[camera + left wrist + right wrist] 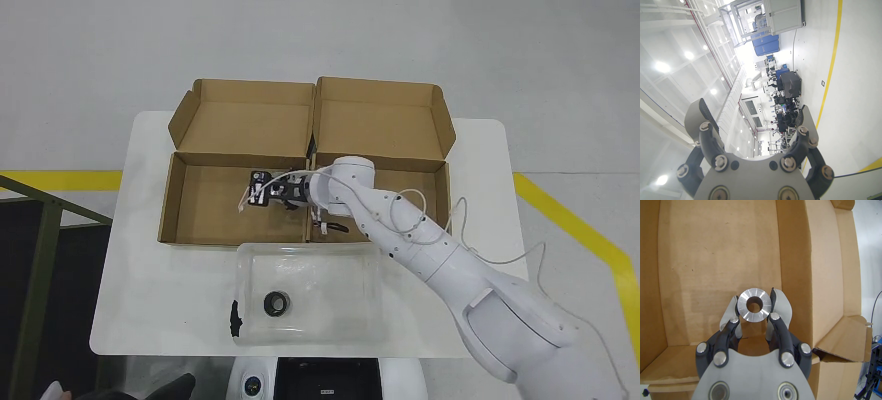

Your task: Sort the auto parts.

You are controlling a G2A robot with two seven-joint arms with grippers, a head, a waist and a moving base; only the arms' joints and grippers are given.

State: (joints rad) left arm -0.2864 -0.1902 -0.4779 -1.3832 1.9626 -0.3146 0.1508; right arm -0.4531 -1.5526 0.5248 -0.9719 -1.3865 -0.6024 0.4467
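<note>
My right gripper (pixel 754 295) is shut on a silver metal ring (pixel 753 316) with a round hole through its middle. It holds the ring above the floor of the left cardboard box (pixel 715 256). In the top view the right gripper (pixel 262 190) hangs over the right half of that left box (pixel 200 210), with the white arm stretching in from the lower right. A black ring-shaped part (pixel 275 303) lies in the clear plastic bin (pixel 350 310) near the table's front. My left gripper (pixel 753 103) is open, holds nothing, and points out at the hall.
A second open cardboard box (pixel 425 200) adjoins the first on the right, with a small dark part (pixel 335 228) at its near left corner. Both lids stand open at the back. A small black piece (pixel 237 321) sits at the bin's left front corner.
</note>
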